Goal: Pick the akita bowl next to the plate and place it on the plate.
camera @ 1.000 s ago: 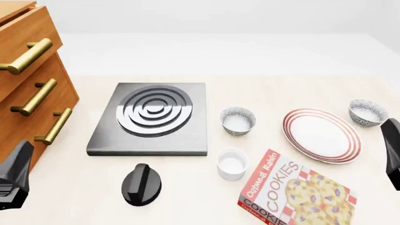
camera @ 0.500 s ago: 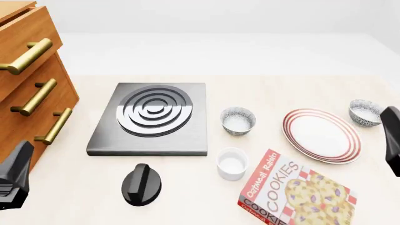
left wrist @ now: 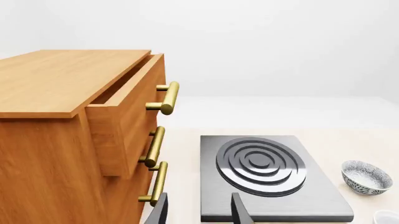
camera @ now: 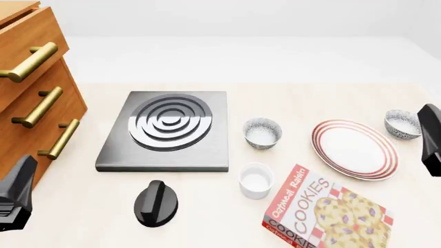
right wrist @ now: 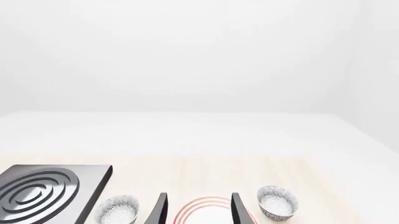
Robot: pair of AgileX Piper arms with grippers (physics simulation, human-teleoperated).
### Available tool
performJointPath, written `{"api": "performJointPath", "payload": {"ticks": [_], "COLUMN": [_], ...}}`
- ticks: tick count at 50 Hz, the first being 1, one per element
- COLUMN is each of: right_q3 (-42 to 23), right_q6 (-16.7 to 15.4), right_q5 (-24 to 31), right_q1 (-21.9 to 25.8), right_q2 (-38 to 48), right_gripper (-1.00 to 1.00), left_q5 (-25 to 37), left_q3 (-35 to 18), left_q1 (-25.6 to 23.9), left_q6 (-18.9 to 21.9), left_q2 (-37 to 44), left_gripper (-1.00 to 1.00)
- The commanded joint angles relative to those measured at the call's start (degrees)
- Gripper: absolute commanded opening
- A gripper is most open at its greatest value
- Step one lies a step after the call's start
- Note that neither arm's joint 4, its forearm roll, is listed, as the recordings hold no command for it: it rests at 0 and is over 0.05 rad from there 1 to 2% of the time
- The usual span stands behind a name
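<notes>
Two speckled bowls flank the red-ringed plate (camera: 355, 149). The akita bowl (camera: 401, 124) sits right against the plate's far right rim; it also shows in the right wrist view as the akita bowl (right wrist: 277, 201) beside the plate (right wrist: 206, 205). My right gripper (camera: 430, 124) hovers at the right edge, just right of that bowl and covering its edge, and is open and empty; its fingers (right wrist: 160, 210) frame the plate. My left gripper (camera: 20, 175) is open and empty at the near left, by the drawers.
An identical speckled bowl (camera: 263, 133) stands left of the plate, with a white ramekin (camera: 255, 180) in front of it. A cookie box (camera: 324, 212) lies near the front. Stove plate (camera: 167, 129), black knob (camera: 156, 203) and wooden drawer cabinet (camera: 31, 98) fill the left.
The right gripper has moved forward along the right edge and now overlaps the akita bowl's right side in the front view. The left arm and all objects stayed put.
</notes>
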Motion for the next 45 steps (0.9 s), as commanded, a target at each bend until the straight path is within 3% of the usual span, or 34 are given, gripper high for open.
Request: {"api": "performJointPath", "payload": {"ticks": [1, 45], "right_q3": [-0.38, -2.88], "right_q6": [-0.16, -1.49], "right_q5": [-3.14, -16.86], "right_q1": [-0.34, -3.38], "right_q2": [3.37, 20.29], "right_gripper": [1.0, 1.0], "left_q5": [0.0, 0.0], "left_q3": [0.0, 0.0], "left_q1": [0.0, 0.0], "left_q6": [0.0, 0.0], "left_q2": [0.0, 0.0], "left_gripper": [1.0, 1.0]}}
